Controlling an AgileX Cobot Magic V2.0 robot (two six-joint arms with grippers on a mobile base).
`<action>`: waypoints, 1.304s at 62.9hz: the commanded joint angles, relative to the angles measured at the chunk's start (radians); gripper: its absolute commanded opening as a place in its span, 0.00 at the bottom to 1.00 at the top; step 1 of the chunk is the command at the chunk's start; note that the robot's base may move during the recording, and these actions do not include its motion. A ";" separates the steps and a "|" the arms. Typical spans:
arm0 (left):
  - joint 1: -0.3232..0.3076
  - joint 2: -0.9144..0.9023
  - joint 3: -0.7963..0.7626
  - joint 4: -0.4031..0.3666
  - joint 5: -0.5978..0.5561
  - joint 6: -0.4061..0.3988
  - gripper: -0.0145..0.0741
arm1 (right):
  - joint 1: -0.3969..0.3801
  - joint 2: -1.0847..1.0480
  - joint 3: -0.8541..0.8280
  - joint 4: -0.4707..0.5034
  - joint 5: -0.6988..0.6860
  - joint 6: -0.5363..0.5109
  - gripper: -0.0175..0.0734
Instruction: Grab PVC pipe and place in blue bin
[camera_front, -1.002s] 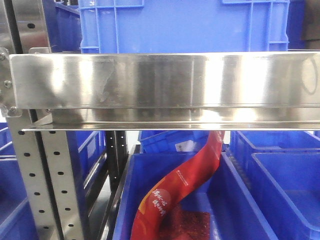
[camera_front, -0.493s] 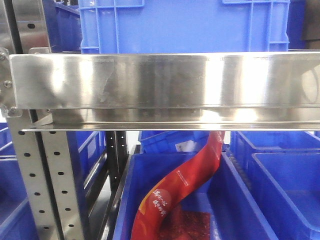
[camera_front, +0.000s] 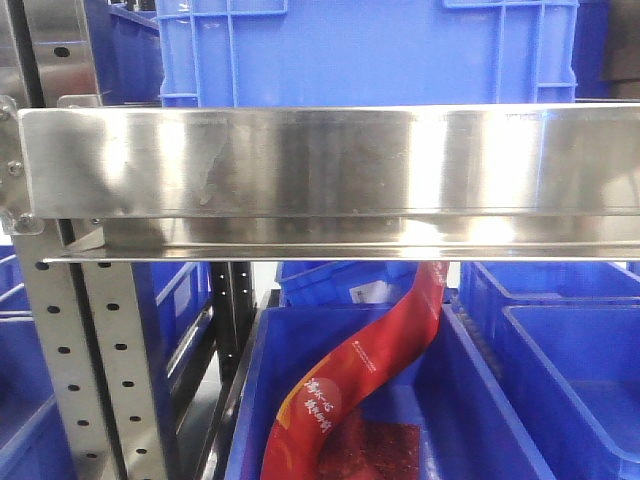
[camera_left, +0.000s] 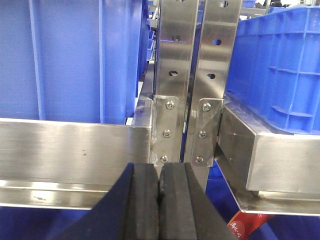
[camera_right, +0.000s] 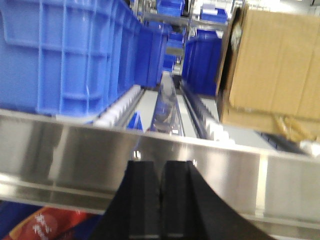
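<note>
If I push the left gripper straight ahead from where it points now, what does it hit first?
Most likely the steel rack: the left gripper, jaws shut, points at the bolted brackets where the uprights meet the shelf rail. Depth is unclear from this view. The blue bin sits higher, off that line.

Front view: you get very little change over the last second.

- Brushed stainless-steel shelf rail (camera_front: 320, 160): a dark curved reflection sat at its right end a second ago. Half a second ago it had slid closer to the frame edge. Now it no longer shows, and that end reads as plain bright metal.
- Perforated steel upright (camera_front: 85, 370), lower left: it may sit a shade further left, but the shift is too slight to be sure.

Left gripper (camera_left: 160, 185) and right gripper (camera_right: 161, 185): the wrist views have no earlier pictures, so you cannot judge change there.
</note>
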 joint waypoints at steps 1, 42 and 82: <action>0.004 -0.003 0.000 -0.009 -0.017 -0.006 0.04 | 0.001 -0.002 0.016 -0.008 -0.049 0.004 0.02; 0.004 -0.003 0.000 -0.009 -0.019 -0.006 0.04 | 0.001 -0.002 0.061 -0.020 -0.180 0.002 0.02; 0.004 -0.003 0.000 -0.009 -0.019 -0.006 0.04 | 0.001 -0.002 0.061 -0.020 -0.195 0.002 0.02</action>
